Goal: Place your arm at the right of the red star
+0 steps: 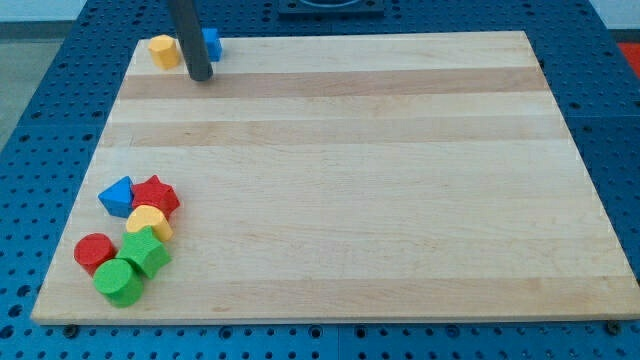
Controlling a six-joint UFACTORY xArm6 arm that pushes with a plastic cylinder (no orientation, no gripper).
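Note:
The red star [155, 195] lies near the board's lower left, in a cluster of blocks. A blue triangular block [116, 196] touches its left side and a yellow block [149, 221] sits just below it. My tip [200, 76] is far away at the view's top left, between a yellow block [163, 50] on its left and a blue block [211, 43] partly hidden behind the rod. The tip is well above the red star in the view and slightly to its right.
A green star [146, 251], a green cylinder [119, 282] and a red cylinder [94, 252] lie below the red star. The wooden board [380, 180] rests on a blue perforated table [30, 120].

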